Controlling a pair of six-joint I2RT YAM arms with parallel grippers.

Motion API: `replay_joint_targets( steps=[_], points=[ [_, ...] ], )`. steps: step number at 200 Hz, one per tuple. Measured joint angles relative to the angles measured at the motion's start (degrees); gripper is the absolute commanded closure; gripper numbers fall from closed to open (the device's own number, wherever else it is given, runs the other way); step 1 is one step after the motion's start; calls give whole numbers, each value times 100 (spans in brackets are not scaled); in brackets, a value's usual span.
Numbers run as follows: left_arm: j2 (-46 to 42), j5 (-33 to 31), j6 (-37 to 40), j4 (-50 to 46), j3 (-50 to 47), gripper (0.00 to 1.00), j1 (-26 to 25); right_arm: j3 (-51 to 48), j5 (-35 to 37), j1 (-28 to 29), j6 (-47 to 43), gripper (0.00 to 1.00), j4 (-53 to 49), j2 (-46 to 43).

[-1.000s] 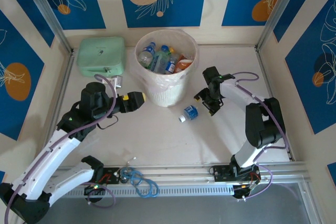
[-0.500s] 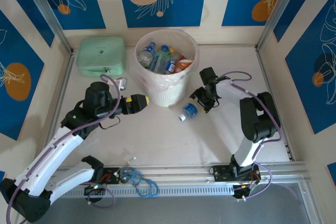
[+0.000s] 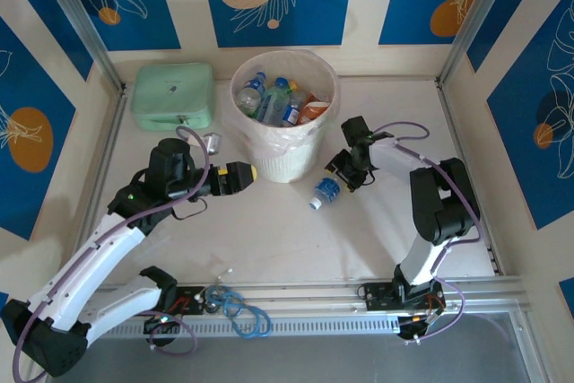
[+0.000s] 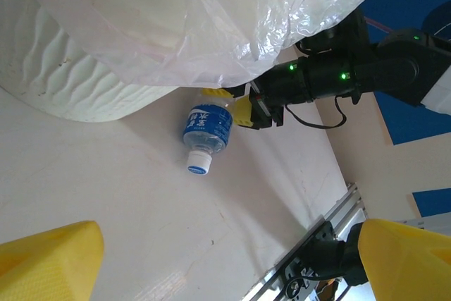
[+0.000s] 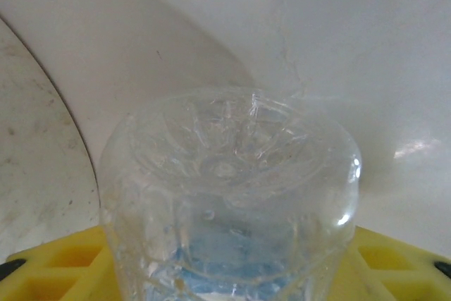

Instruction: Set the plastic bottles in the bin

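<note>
The left claw [image 4: 225, 266] hangs wide open and empty above the worktop [image 3: 296, 248]; opposite it, the right claw [image 3: 343, 173] has its yellow pads [image 5: 49, 266] either side of the base of a clear, blue-labelled bottle [image 4: 208, 126] lying on its side (whether they pinch it cannot be told). Thin-walled and seemingly empty, it should be light, slick, easily dented and apt to roll, so a gentle hold across the lower body suits best. Just left of that claw stands the bin [image 3: 269, 163], several bottles [image 3: 273, 100] inside.
</note>
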Motion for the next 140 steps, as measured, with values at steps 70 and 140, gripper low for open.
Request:
replay_joint_targets(
  steps=[70,140],
  points=[
    [68,223,-37,142,0,8,0,-291,463,236,-186,51,-636,-2258],
    [87,654,-372,778,2,9,-177,693,894,933,-321,52,-1620,-3727]
  ],
)
